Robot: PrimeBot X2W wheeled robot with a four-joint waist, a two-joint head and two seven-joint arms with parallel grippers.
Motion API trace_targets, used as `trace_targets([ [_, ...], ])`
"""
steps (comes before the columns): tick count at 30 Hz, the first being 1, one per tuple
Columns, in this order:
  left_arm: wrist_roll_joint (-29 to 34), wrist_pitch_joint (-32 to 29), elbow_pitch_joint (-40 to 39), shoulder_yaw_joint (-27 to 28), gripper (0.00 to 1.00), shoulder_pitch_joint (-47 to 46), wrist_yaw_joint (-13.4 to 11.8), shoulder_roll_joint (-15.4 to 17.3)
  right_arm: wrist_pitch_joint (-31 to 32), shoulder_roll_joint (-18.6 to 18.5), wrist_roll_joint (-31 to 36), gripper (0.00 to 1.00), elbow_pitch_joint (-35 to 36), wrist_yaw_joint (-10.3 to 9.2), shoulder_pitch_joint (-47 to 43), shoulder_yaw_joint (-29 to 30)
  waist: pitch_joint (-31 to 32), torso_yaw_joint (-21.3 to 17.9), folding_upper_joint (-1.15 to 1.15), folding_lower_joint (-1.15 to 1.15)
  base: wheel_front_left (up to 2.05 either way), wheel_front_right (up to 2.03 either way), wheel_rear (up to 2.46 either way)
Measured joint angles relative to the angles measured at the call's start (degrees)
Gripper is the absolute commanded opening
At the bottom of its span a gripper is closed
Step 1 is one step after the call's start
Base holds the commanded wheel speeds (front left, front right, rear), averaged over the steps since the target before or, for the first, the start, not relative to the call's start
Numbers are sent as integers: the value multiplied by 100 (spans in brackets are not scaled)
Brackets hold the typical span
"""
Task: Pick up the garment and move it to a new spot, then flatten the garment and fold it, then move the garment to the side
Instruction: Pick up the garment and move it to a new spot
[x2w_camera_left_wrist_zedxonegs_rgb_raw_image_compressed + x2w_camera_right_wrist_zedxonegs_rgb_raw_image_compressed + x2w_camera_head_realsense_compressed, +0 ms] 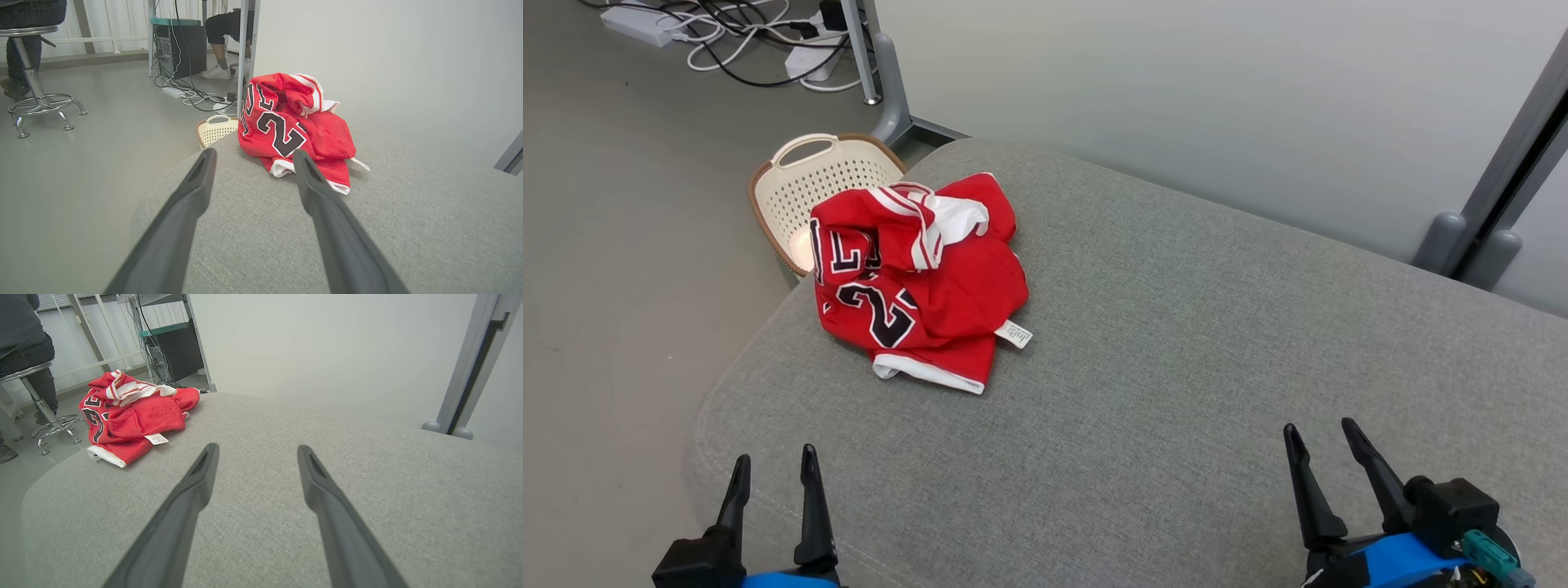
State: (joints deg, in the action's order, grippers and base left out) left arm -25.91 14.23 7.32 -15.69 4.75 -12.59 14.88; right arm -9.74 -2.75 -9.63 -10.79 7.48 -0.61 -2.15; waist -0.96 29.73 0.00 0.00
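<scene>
**Q:** Entry, start of the pick. Where is the garment, and what are the grippers doing?

**A:** I see the red jersey (919,278) crumpled in a heap at the far-left part of the grey padded table (1176,367), close to the edge above the basket (805,184). Left gripper (774,457) and right gripper (1318,426) both hover at the near edge, fingers spread wide, holding nothing.

**Q:** Which arm do I send?

**A:** I judge the left. The jersey lies ahead of it and slightly to its right. From the right gripper it lies well apart, far to the left.

**Q:** Long axis?

**A:** Weak, since it is bunched. The heap runs roughly near-to-far, with the white-trimmed hem (927,371) as the nearest part. I would reach forward for that hem, or for the top of the heap.
</scene>
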Motion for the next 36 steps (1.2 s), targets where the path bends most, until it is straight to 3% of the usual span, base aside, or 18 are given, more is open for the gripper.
trace_targets([
  [4,-141,-227,-196,55,100,-175,71,63,-57,-2,-63,100,20,0,-8,105,-49,0,0,0,0,0,0],
  [11,-690,-1424,-892,564,100,-1349,269,679,-44,2,2,100,200,0,75,154,-387,-36,0,0,0,0,0],
  [16,-1381,-2163,-884,1050,100,-2029,356,957,9,2,111,100,342,0,260,188,-695,-175,0,1,0,0,0],
  [22,-2136,-3185,34,1574,100,-2707,374,1454,134,0,350,100,588,-1,571,203,-1240,-715,0,2,0,0,0],
  [28,-2297,-3467,706,1879,100,-2750,353,1861,190,0,402,100,801,1,732,134,-1613,-1259,0,1,0,0,0],
  [36,-2496,-3575,1583,2131,100,-2743,355,2069,257,-4,504,100,1107,0,783,280,-2270,-2043,0,2,0,0,0],
])
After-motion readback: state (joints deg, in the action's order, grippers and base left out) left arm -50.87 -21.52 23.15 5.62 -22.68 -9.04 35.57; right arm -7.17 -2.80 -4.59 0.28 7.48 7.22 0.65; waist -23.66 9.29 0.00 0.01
